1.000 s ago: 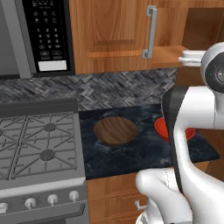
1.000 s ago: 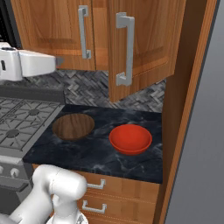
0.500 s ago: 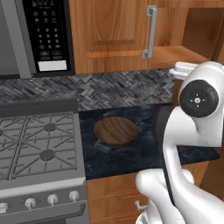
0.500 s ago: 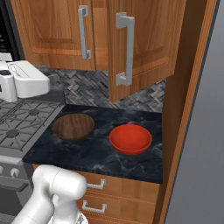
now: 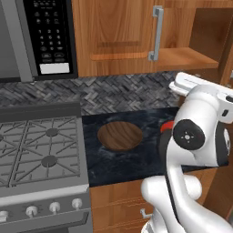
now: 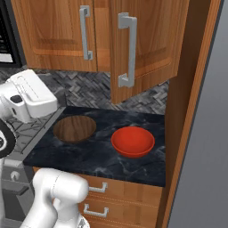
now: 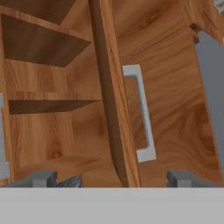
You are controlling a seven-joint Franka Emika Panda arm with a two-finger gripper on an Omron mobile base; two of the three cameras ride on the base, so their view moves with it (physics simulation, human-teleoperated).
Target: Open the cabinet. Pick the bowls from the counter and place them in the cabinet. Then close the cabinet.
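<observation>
- Cabinet (image 6: 147,49): right door swung out toward the room, left door (image 6: 58,35) shut. Each door carries a vertical grey bar handle; the open door's handle (image 6: 127,51) faces the room in the right base view.
- Hand view: open door seen edge-on, its handle (image 7: 142,113) to the right of the edge. Left of the edge, the cabinet interior with a wooden shelf (image 7: 48,105), bare where it shows.
- Pincer (image 7: 111,178): the two finger tips stand at opposite sides of the hand view, so the jaws are wide, nothing between them. It points at the lower edge of the open door.
- Wooden bowl (image 6: 74,128): flat on the desk (image 6: 89,156), left part, near the stove (image 5: 41,154).
- Red bowl (image 6: 132,141): on the desk just right of the wooden bowl, not touching it, below the open door. In the left base view the arm covers most of it; a red sliver (image 5: 166,125) shows.
- Microwave (image 5: 45,36) hangs above the stove, left of the cabinet.
- Drawers (image 6: 100,196) sit under the desk.
</observation>
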